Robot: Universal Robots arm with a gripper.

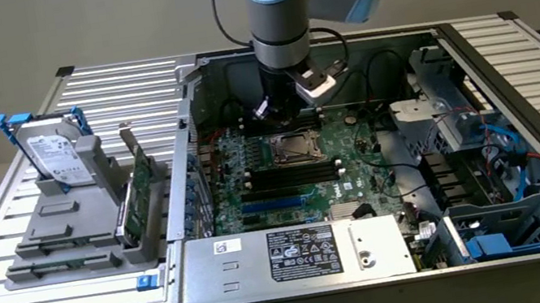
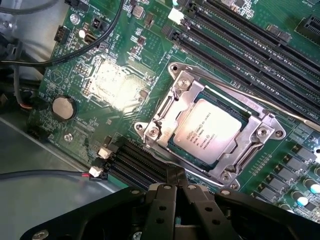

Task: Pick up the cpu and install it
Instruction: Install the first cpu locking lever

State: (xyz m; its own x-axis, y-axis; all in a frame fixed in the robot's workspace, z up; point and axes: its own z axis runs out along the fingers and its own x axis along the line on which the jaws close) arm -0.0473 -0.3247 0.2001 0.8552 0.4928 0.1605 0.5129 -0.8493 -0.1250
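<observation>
The cpu (image 2: 207,134) lies within the socket frame (image 2: 162,117) — the gripper (image 2: 175,175), jaws closed and empty, hovers just beside the frame's edge.

The cpu (image 2: 210,132) is a small, flat, square chip with a silvery-white metal top. Faint lines of dark print run across its middle, and a thin darker rim shows around it. It lies flat, face up and level, seated in the motherboard socket (image 2: 184,89). The socket's metal frame borders all four of its edges, leaving its top bare. In the exterior view the cpu (image 1: 289,147) sits just at 12 o'clock from the black memory slots (image 1: 296,173).
</observation>
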